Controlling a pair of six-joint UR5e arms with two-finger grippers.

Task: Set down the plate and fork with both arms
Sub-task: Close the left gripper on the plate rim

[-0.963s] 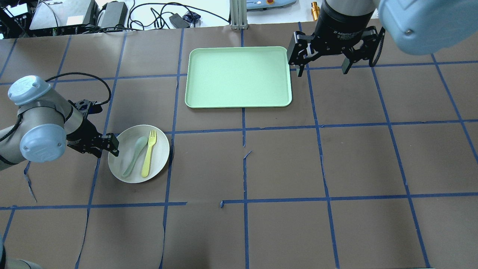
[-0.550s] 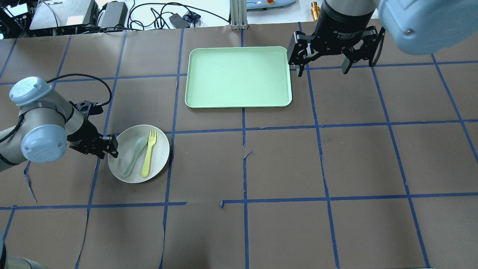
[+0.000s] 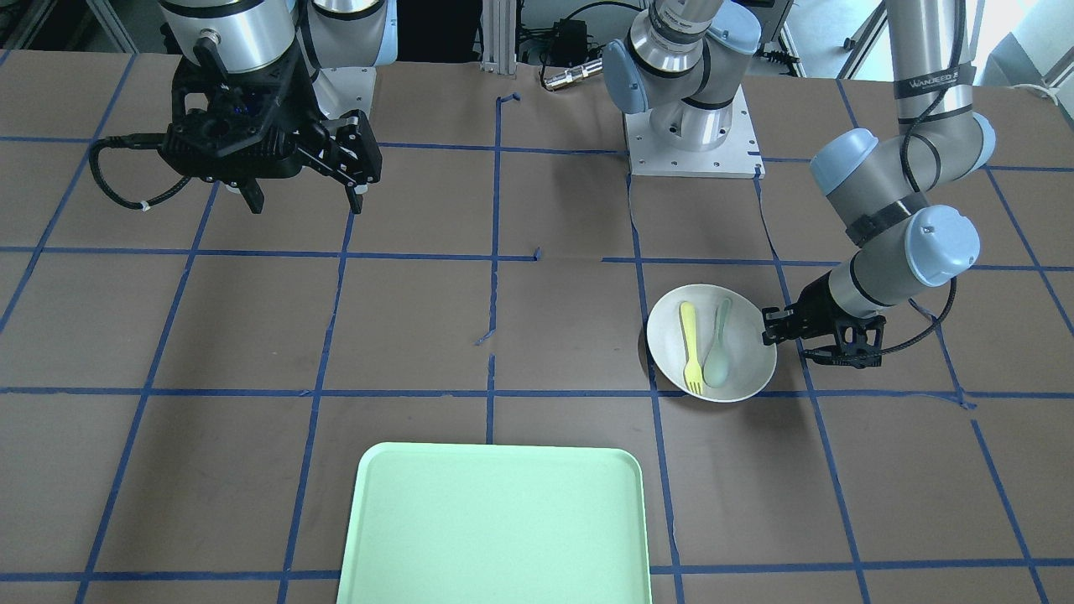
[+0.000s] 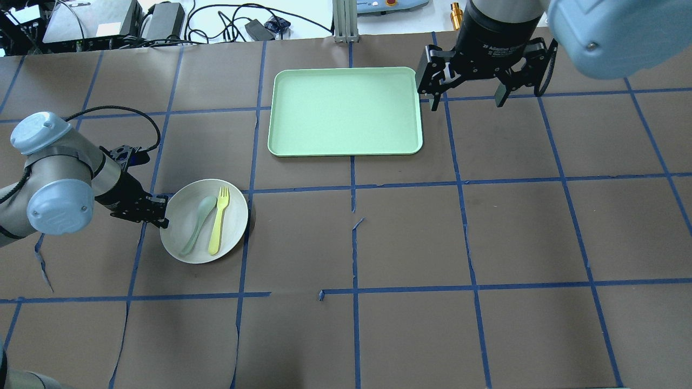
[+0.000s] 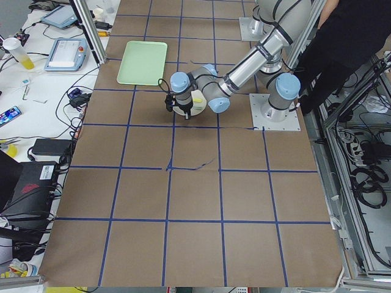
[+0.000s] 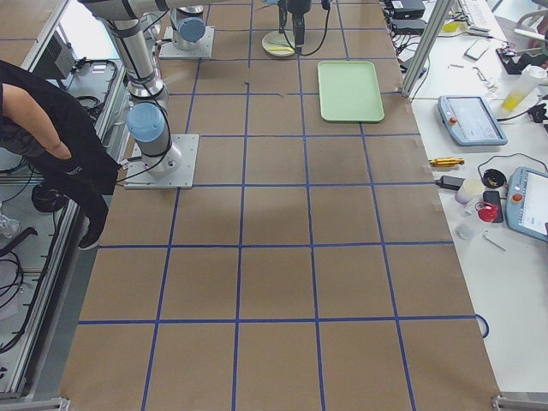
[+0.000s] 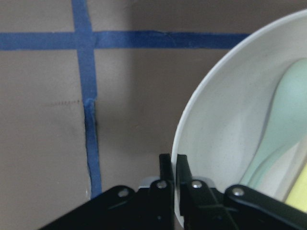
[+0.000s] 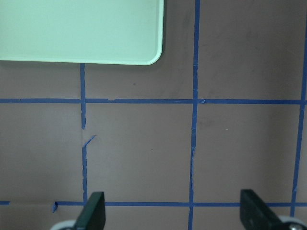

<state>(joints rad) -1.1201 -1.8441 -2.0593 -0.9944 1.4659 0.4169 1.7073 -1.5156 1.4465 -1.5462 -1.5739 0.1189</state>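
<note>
The off-white plate [image 4: 235,219] is at the table's left with the pale-yellow fork [image 4: 218,221] and a grey-green spoon [image 4: 197,219] lying on it. My left gripper [image 4: 162,216] is shut on the plate's left rim. In the left wrist view the two fingers [image 7: 168,172] pinch the rim [image 7: 220,124]. In the front view the plate [image 3: 663,335], the fork [image 3: 690,348] and the left gripper [image 3: 768,335] show at the right. My right gripper [image 4: 465,100] is open and empty, hovering just right of the tray. It also shows in its wrist view [image 8: 175,215].
The rectangular light-green tray [image 4: 346,111] lies at the back middle, and its corner shows in the right wrist view [image 8: 81,28]. Blue tape lines grid the brown table. Cables and boxes [image 4: 162,21] sit beyond the far edge. An operator [image 6: 51,128] stands by the robot's base.
The plate with the fork and spoon has shifted slightly to the right and looks a little raised, with my left gripper on its rim. The right arm has not moved.
</note>
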